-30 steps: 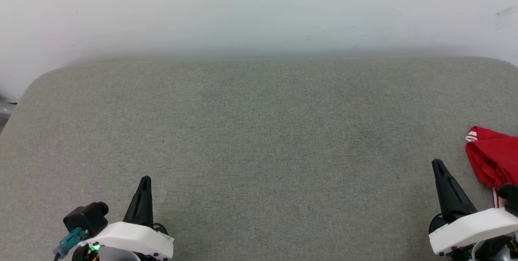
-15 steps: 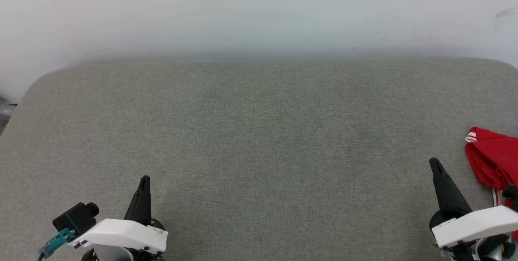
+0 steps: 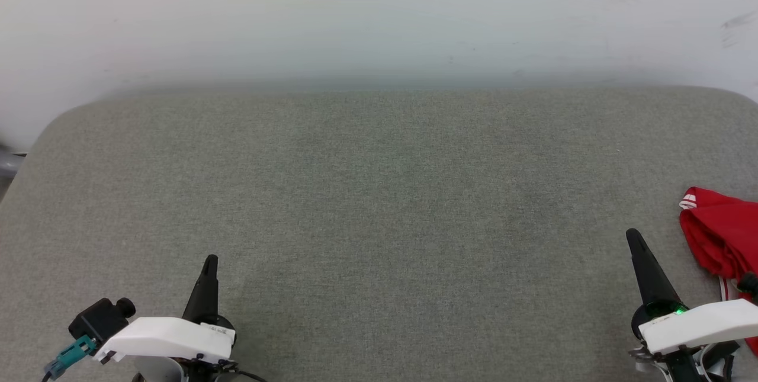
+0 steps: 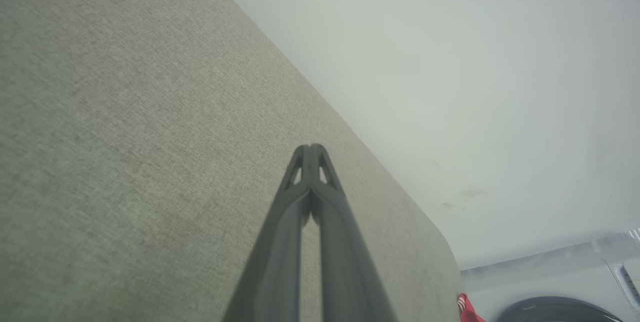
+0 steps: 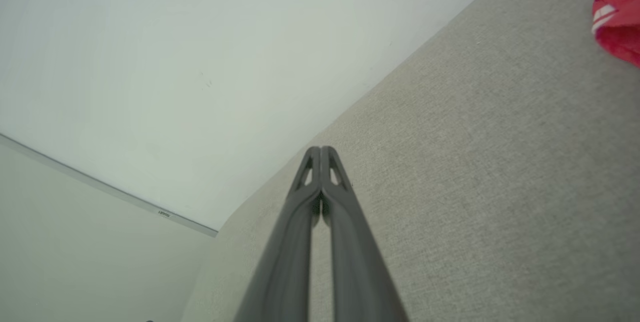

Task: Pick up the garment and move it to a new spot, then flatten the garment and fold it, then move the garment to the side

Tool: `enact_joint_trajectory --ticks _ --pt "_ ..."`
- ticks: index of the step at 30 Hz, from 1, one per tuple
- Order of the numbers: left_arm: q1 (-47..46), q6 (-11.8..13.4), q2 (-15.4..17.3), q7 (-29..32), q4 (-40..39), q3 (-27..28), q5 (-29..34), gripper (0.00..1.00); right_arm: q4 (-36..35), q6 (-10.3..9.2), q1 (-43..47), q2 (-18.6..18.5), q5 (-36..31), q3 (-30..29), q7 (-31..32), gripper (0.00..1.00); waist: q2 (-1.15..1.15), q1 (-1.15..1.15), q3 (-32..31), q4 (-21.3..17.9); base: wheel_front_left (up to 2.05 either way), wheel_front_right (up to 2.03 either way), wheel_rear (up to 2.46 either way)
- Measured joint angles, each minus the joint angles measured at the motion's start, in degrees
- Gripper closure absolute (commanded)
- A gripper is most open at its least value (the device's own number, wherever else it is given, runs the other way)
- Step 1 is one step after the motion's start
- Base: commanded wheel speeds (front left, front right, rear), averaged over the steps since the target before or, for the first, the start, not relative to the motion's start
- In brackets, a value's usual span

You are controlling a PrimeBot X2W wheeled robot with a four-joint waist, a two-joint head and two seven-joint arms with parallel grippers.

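Red jersey garment (image 3: pixel 719 240) with white-striped trim lies at right edge of grey fabric-covered counter (image 3: pixel 379 192), just beside right claw (image 3: pixel 632 234). Since a second ago both wrists have turned almost in place and the garment is untouched. Left claw (image 3: pixel 210 260) and right claw are pinched closed, empty. Likely arms retiring, garment already set aside. Frame edge cuts garment off; fold quality and lettering hidden.

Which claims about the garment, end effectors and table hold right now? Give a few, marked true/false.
1. The red jersey garment with red-white striped trim lies at the right edge of the grey fabric-covered table. True.
2. The left end effector and right end effector are both shut. True.
3. The right end effector grips the garment. False: it holds nothing; its fingers stand beside the garment.
4. The garment is spread flat at the table's centre. False: it sits bunched at the right edge.
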Motion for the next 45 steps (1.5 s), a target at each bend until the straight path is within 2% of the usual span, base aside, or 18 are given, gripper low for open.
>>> enact_joint_trajectory --ticks 29,45 --pt "-1.5 -1.7 -1.0 5.0 0.9 2.5 -19.1 1.00 5.2 0.00 -2.5 0.2 20.1 0.0 0.4 1.00 0.00 0.00 -0.6 0.0 0.00 0.00 0.00" --pt "-2.2 -2.4 -1.4 6.9 1.2 3.5 -26.6 1.00 7.2 0.00 -3.5 0.3 28.0 0.0 0.5 1.00 0.00 0.00 -0.9 -0.1 0.00 0.00 0.00"
